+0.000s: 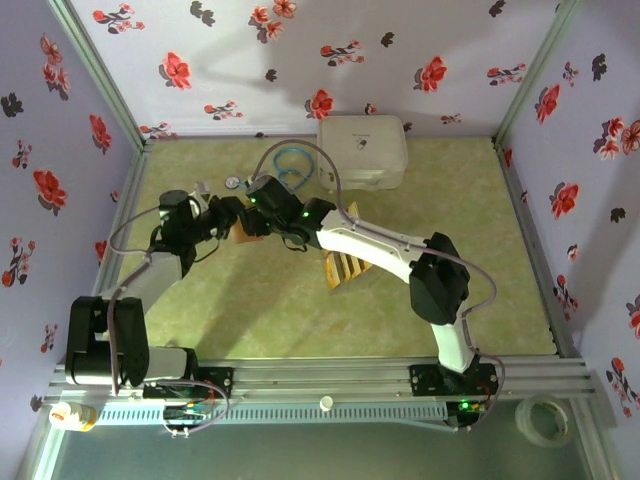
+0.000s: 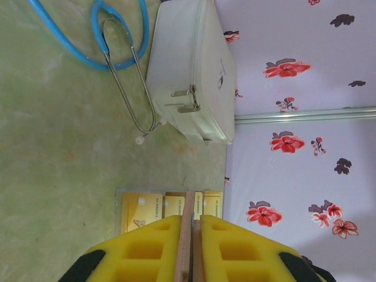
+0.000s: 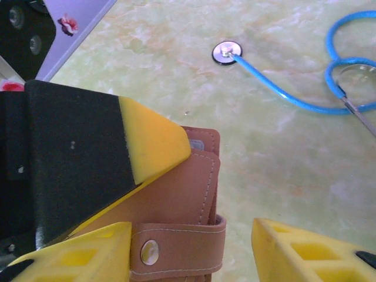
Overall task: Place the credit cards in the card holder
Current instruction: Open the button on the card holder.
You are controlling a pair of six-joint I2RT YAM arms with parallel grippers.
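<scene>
L pincer (image 2: 189, 223) is clamped tight on the card holder (image 3: 188, 194), held up off the tabletop (image 1: 250, 320) left of centre, toward the far edge. In the L wrist view the holder shows edge-on as a thin brown line between the pads. In the R wrist view its brown face is visible, with the strap and snap pointing toward the R pincer (image 3: 191, 226). R pincer has jaws apart: one finger sits against the snap strap and the other is off to the side, clear of the leather, so no grip yet. Credit cards (image 1: 345, 268) lie fanned in a short row near mid-tabletop, under the R forearm, none loaded. The row's long axis looks diagonal, near-left to far-right, but I can't tell per-card orientation. Step, imo: prepping/opening the holder, before any card pickup. Next move needs R to pinch the strap/flap and peel it open while L holds firm, exposing the slots. Then R goes for a card and lines its short edge up w/ a slot.
</scene>
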